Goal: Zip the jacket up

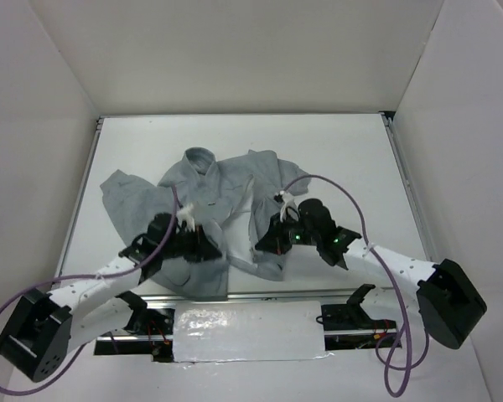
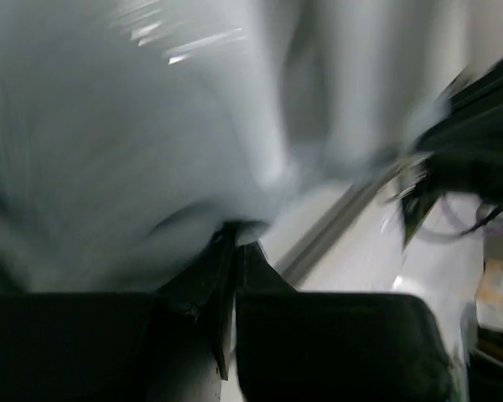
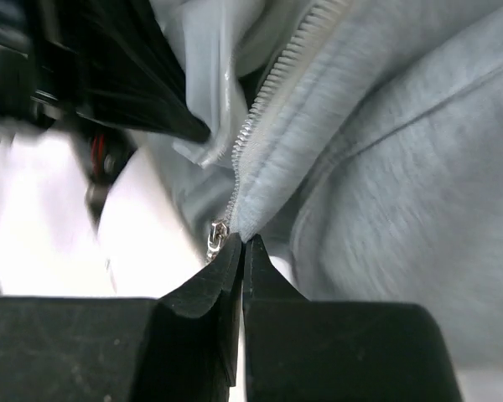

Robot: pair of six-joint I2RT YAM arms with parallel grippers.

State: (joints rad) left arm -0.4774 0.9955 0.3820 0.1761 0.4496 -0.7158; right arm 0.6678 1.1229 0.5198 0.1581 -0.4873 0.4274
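White walls box in a white table (image 1: 335, 151), and the jacket (image 1: 210, 180) lies on its middle, front open, collar far and hem near. The two front panels are spread apart, so the zip (image 3: 268, 92) is not yet joined.

The step in hand looks like gathering the two lower ends of the zip. Each arm has a panel by its near hem edge. Next, I judge, the ends must be brought together and lined up so the pin seats in the slider. That calls for a small, careful move inward, with the cloth kept taut.

Left gripper (image 2: 233, 239): jaws together, with grey cloth bunched at the tips. The wrist view is blurred, so which part of the hem it pinches cannot be told.

Right gripper (image 3: 241, 243): jaws pressed together on the bottom corner of the right panel, just where the row of teeth ends. A small metal piece (image 3: 216, 230) sits beside the tips; slider or pin, I cannot tell.
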